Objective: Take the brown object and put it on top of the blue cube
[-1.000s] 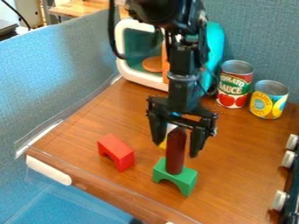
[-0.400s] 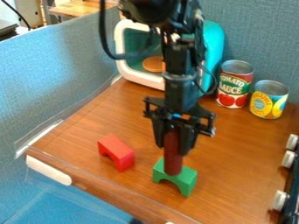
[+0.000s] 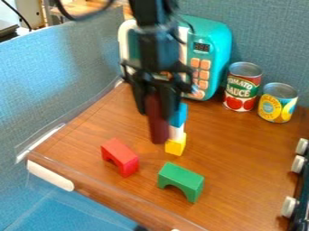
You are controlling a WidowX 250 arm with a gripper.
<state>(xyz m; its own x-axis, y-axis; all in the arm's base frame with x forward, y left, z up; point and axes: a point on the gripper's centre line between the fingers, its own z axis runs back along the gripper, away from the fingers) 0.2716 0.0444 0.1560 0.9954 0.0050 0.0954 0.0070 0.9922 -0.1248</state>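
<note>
The gripper (image 3: pixel 158 108) hangs above the table (image 3: pixel 235 158), near the centre of the view, its two fingers pinching the brown cylinder (image 3: pixel 156 124) from either side. A second ago those fingers stood apart around the cylinder, which rested on the green block (image 3: pixel 181 180); in the next frame they had closed on it, still in that spot. Now it is lifted off, and gripper and cylinder have moved up and to the left in the view. The cylinder hangs nearly upright, leaning slightly, its lower end free below the fingers.

Just right of it in the view is a small stack: the yellow block (image 3: pixel 175 146) on the table, a white block (image 3: pixel 175 131) over it and the blue cube (image 3: pixel 179 115) on top, partly behind the gripper. The cylinder is beside the blue cube in the view, not on it; whether they touch, I cannot tell. The arm hid most of this stack before.

Farther out, the green block's top is now bare, and its arch stands where it did. The red arch block (image 3: pixel 119 156), to the left, has not shifted. Behind, more of the teal toy microwave (image 3: pixel 211 36) is uncovered, buttons included. The tomato can (image 3: pixel 242 88) and the yellow-labelled can (image 3: pixel 278 103) keep their places to its right.
</note>
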